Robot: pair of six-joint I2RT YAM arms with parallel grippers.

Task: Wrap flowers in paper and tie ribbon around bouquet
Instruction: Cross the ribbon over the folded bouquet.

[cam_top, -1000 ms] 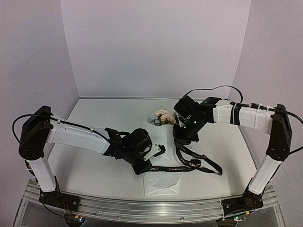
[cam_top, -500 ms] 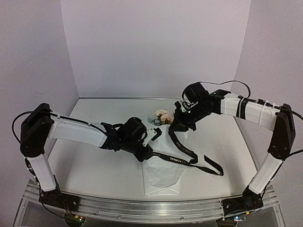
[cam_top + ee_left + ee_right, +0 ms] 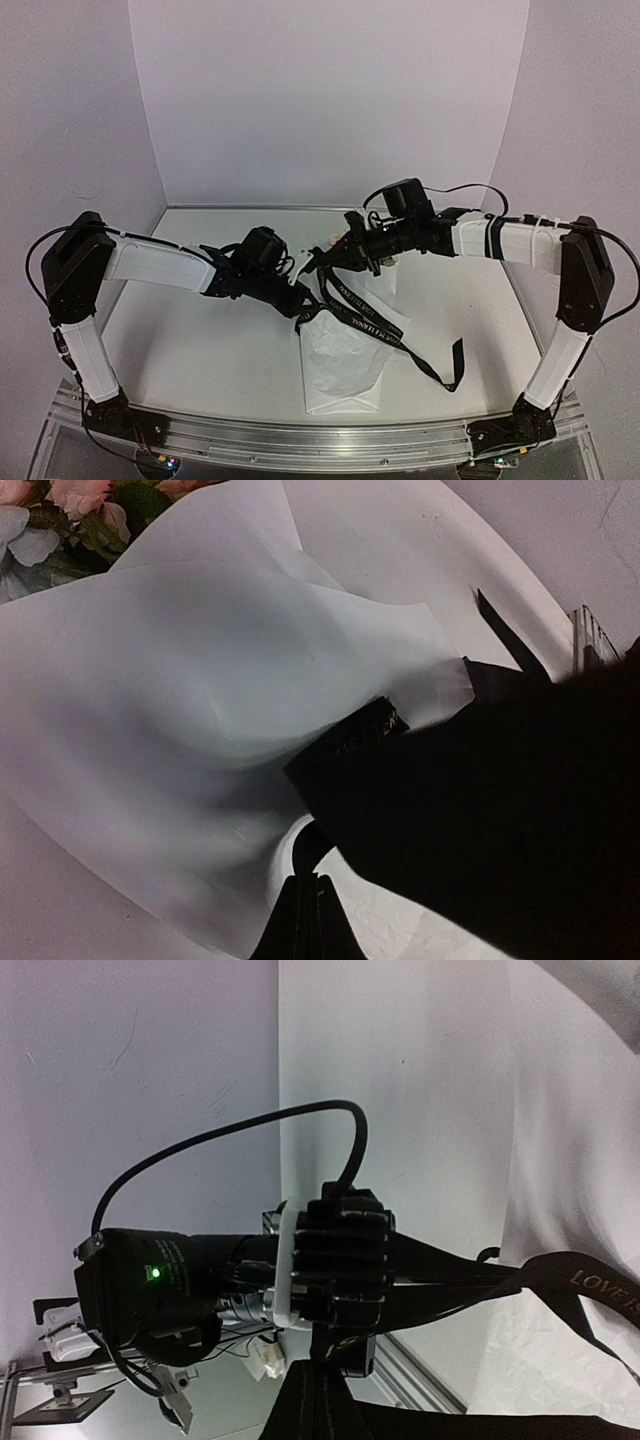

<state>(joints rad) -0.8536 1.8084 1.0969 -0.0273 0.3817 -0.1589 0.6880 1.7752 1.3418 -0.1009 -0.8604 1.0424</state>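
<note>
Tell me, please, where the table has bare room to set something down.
Free: the near-left table between left arm and front rail, and the right side beyond the ribbon tail. Crowded: the middle, where left gripper, right gripper and paper meet.

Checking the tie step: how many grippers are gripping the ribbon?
2. The left gripper pinches the ribbon at the paper's left edge; the right gripper pinches it just farther back.

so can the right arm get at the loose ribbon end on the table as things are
Probably not yet: the right gripper is shut on the ribbon by the bouquet. The loose end lies uncovered near that arm's base, though.
</note>
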